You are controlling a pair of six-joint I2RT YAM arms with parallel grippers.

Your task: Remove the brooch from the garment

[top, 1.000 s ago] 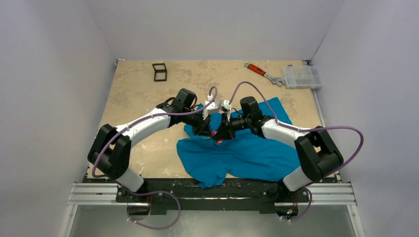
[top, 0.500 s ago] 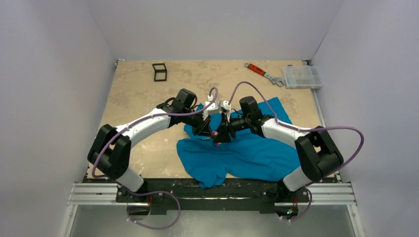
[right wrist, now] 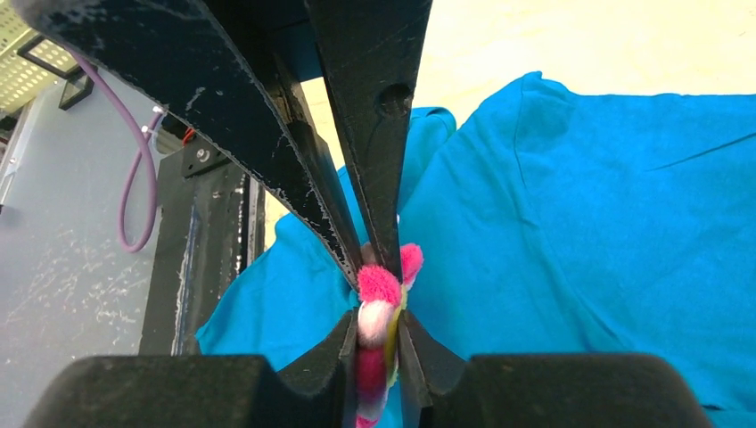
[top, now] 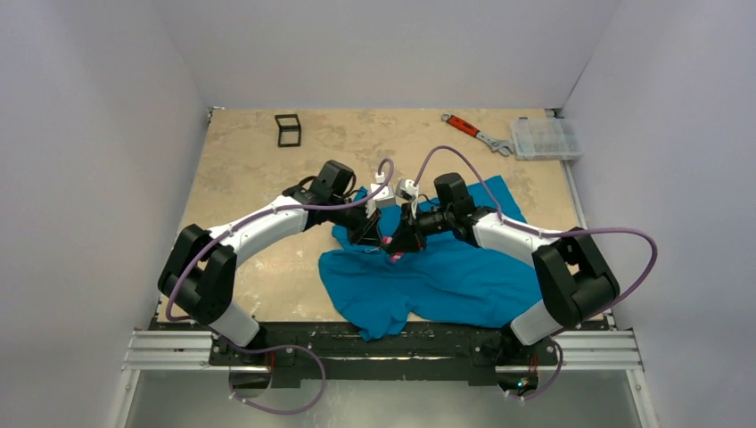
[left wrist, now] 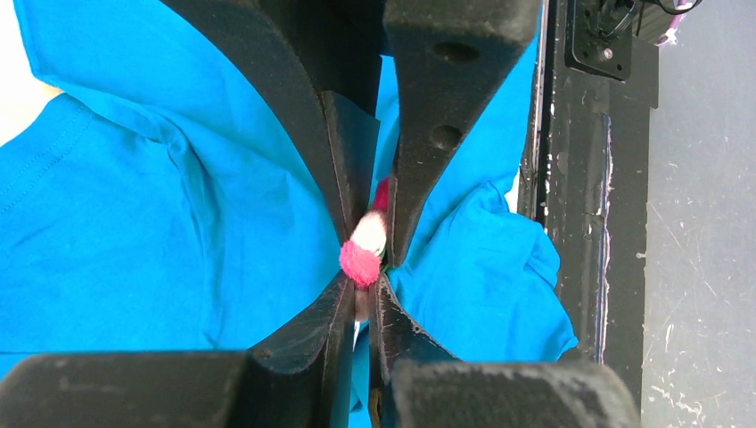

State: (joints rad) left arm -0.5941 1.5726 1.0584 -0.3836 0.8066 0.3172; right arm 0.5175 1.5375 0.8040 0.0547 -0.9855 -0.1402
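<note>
Draped across the near tabletop (top: pixel 241 160) with a rumpled teal T-shirt (top: pixel 446 281). Clamped over its middle onto the brooch (right wrist: pixel 379 287), tip to tip from opposite sides: narrowed onto pink, white and yellow fluff with the right fingers (right wrist: pixel 426 355), and onto the pink rim with the left fingers (left wrist: pixel 303 339). Pinned to the fabric or free of it: cannot tell. Beyond, by the far edge, a red-handled wrench (top: pixel 472 132) beside a clear compartment box (top: pixel 546 138), contents too small to make out.

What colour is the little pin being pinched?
The brooch is pink, white and yellow; clearest in the right wrist view.
</note>
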